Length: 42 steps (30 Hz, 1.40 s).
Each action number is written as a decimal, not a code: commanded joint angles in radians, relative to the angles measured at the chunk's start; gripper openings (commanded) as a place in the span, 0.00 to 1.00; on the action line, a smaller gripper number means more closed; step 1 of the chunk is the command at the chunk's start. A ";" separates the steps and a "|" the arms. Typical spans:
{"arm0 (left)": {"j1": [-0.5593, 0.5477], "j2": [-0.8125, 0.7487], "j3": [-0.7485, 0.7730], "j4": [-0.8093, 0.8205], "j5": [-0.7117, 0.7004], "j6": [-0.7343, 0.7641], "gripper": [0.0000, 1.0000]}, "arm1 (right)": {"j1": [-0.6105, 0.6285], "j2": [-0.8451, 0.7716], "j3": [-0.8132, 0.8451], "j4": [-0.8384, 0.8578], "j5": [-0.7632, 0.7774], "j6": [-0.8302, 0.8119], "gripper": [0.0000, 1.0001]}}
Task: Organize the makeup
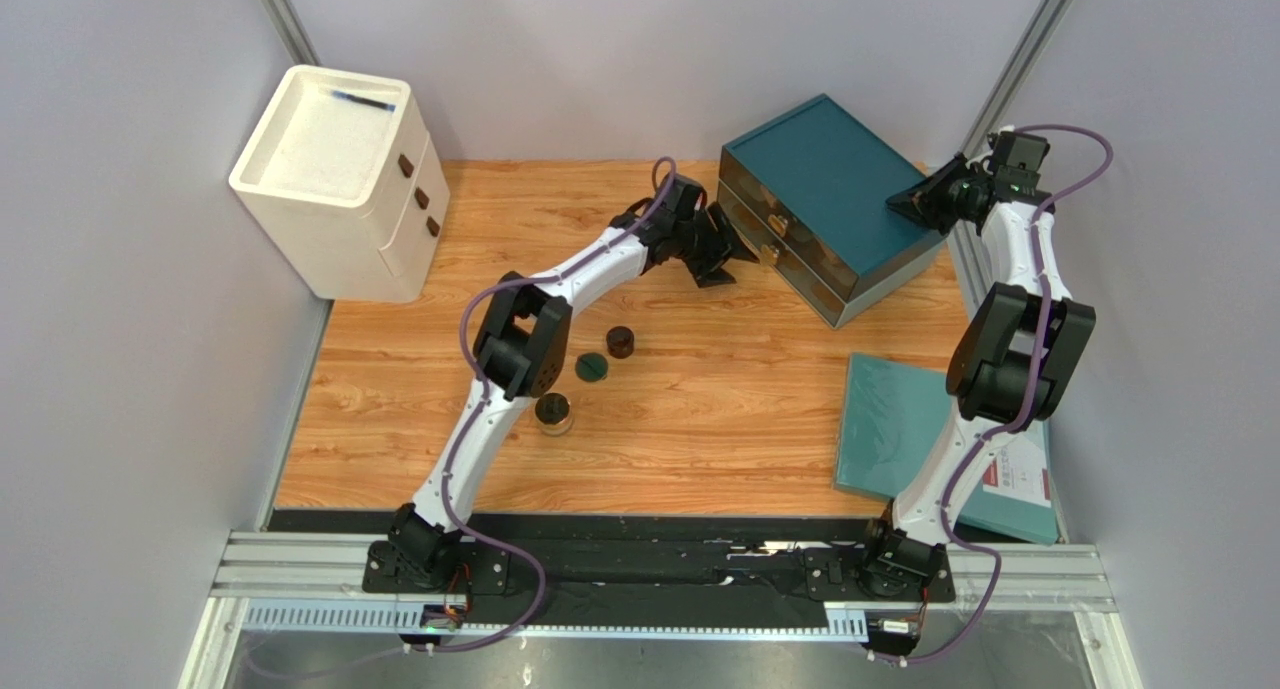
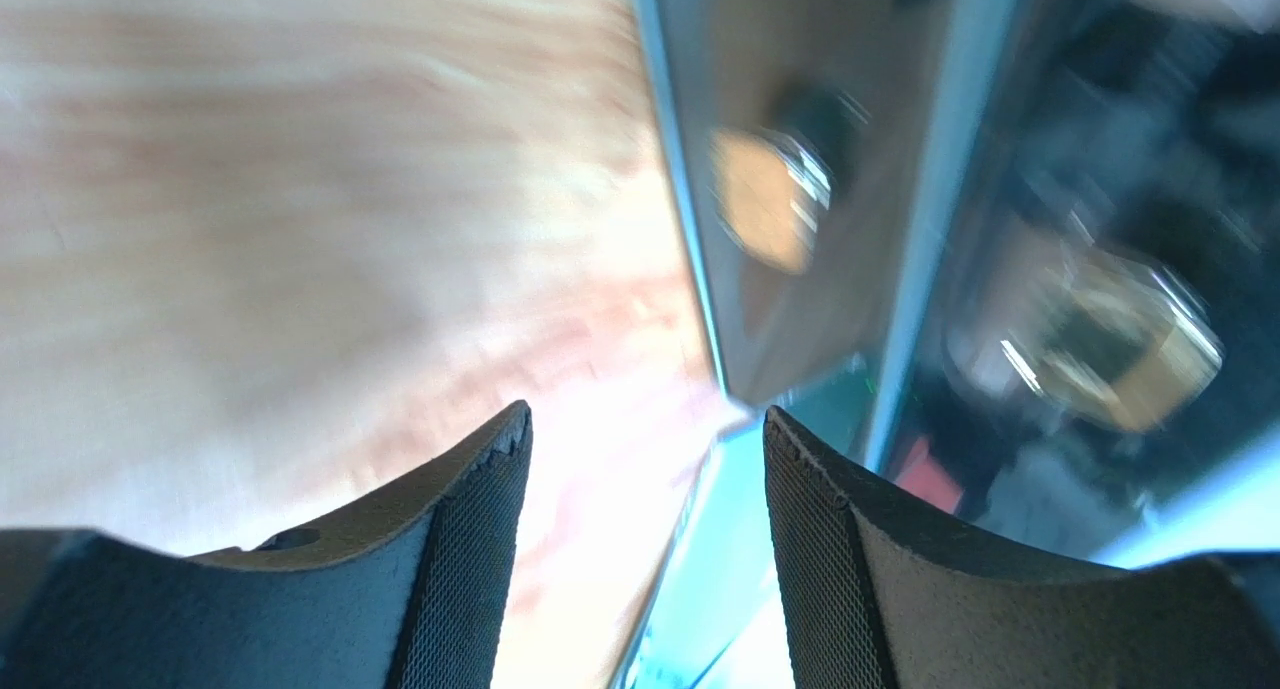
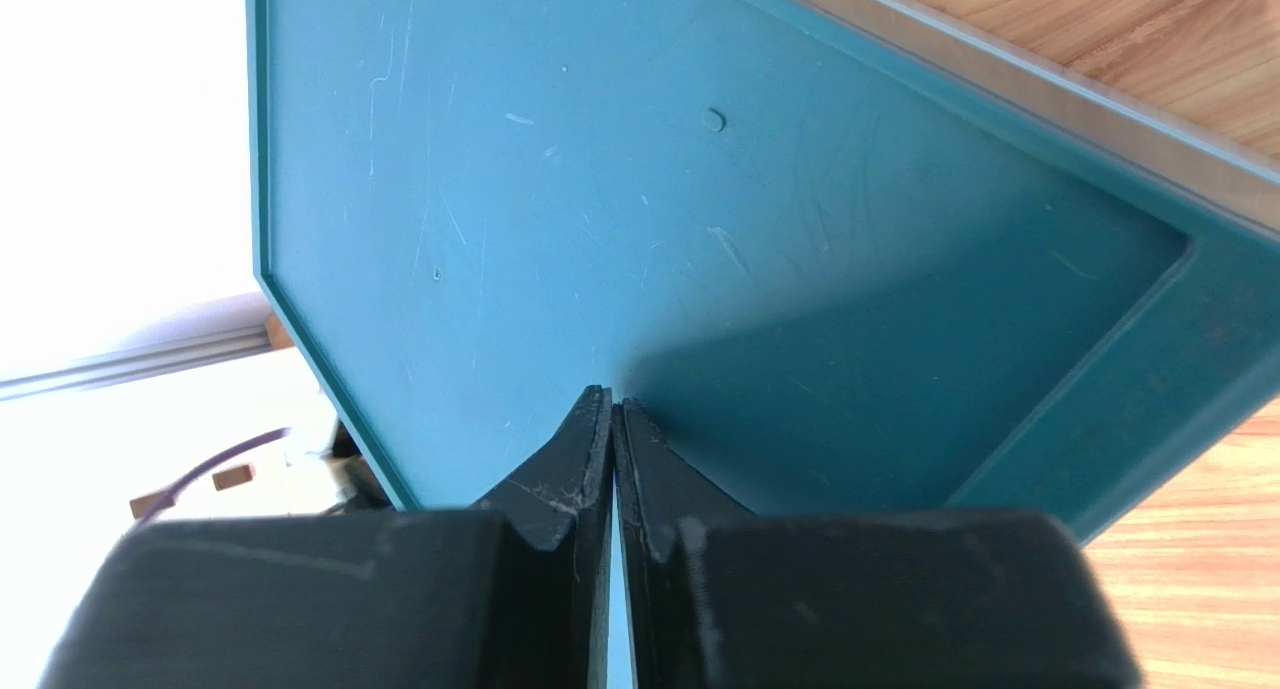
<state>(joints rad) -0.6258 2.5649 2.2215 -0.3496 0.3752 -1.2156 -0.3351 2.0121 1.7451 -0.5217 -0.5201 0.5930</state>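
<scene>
Three small makeup pieces sit on the wooden table (image 1: pixel 721 419), all beside the left arm's elbow: a dark far jar (image 1: pixel 621 340), a flat green disc (image 1: pixel 592 368), and a dark-lidded near jar (image 1: pixel 555 412). They run in a loose diagonal, near one another but apart. Both grippers are well away from them.

Left gripper (image 1: pixel 729 265) reaches to the far middle of the table, just beside the front of the teal drawer box (image 1: pixel 819 179). In the left wrist view its fingers (image 2: pixel 466 547) stand wide apart with nothing between them. That view is blurred; two brass knobs (image 2: pixel 766 194) on the drawer fronts can be made out beyond the fingers.

Right gripper (image 1: pixel 911 202) hangs over the box's right far corner. In the right wrist view its fingers (image 3: pixel 579 464) are pressed together, empty, tips at the box's recessed top. Contact with that surface cannot be judged.

White drawer cabinet (image 1: pixel 346 179) stands at the far left corner. A flat teal tray (image 1: pixel 887 419) lies near the right arm's base.
</scene>
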 commanded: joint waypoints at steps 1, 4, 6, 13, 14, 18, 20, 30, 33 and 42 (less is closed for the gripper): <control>-0.002 -0.184 -0.034 -0.029 0.053 0.168 0.65 | 0.024 0.042 -0.009 -0.270 0.062 -0.102 0.08; 0.003 -0.248 -0.065 -0.072 0.054 0.255 0.66 | 0.025 0.004 0.050 -0.233 0.028 -0.078 0.07; 0.005 -0.262 -0.074 -0.100 0.059 0.280 0.66 | 0.025 -0.004 0.105 -0.209 0.017 -0.036 0.05; 0.009 -0.311 -0.160 -0.109 0.105 0.315 0.66 | 0.025 0.132 0.365 -0.127 -0.017 0.086 0.00; 0.011 -0.318 -0.170 -0.114 0.103 0.320 0.66 | 0.024 0.149 0.393 -0.121 -0.024 0.096 0.00; 0.011 -0.337 -0.215 -0.124 0.122 0.355 0.65 | 0.021 0.214 0.470 -0.043 -0.017 0.163 0.00; 0.011 -0.350 -0.230 -0.130 0.133 0.372 0.65 | 0.016 0.267 0.540 -0.031 0.008 0.197 0.00; 0.011 -0.413 -0.347 -0.078 0.129 0.387 0.63 | -0.061 0.485 0.732 0.084 0.049 0.410 0.00; 0.011 -0.408 -0.342 -0.083 0.128 0.392 0.63 | -0.068 0.552 0.784 0.086 0.032 0.456 0.00; 0.015 -0.368 -0.297 -0.114 0.125 0.395 0.63 | -0.022 0.590 0.746 0.032 -0.081 0.383 0.00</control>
<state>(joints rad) -0.6147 2.2200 1.8767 -0.4614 0.4889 -0.8467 -0.3805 2.5866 2.4855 -0.4793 -0.5217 0.9932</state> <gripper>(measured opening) 0.636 0.003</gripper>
